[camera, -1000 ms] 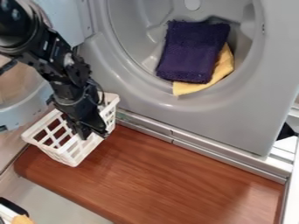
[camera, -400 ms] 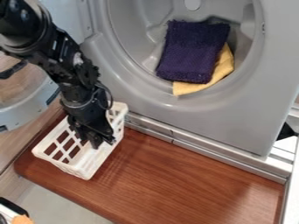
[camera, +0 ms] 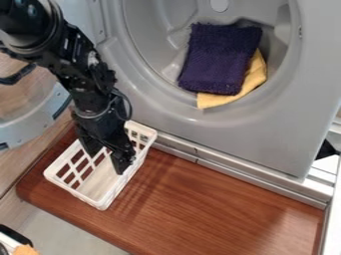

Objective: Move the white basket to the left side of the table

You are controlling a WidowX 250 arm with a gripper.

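Observation:
The black gripper (camera: 107, 158) comes down from the upper left into the white basket (camera: 100, 203), its fingers spread apart and nothing visible between them. One finger is near the basket's back left part, the other near the middle toward the right wall. The basket stands upright on the left end of the brown wooden table (camera: 200, 199), and the gripper hides part of its back side and inside.
Behind the table stands a grey washer front (camera: 266, 134), its round opening holding a dark purple cloth (camera: 220, 57) and a yellow cloth (camera: 250, 82). The washer's open door (camera: 33, 124) lies at the left. A metal ledge (camera: 253, 177) borders the table's back edge.
The basket has shifted right and slightly toward the table's front edge, along with the gripper. Since the last earlier frame, the gripper's fingers have spread apart.

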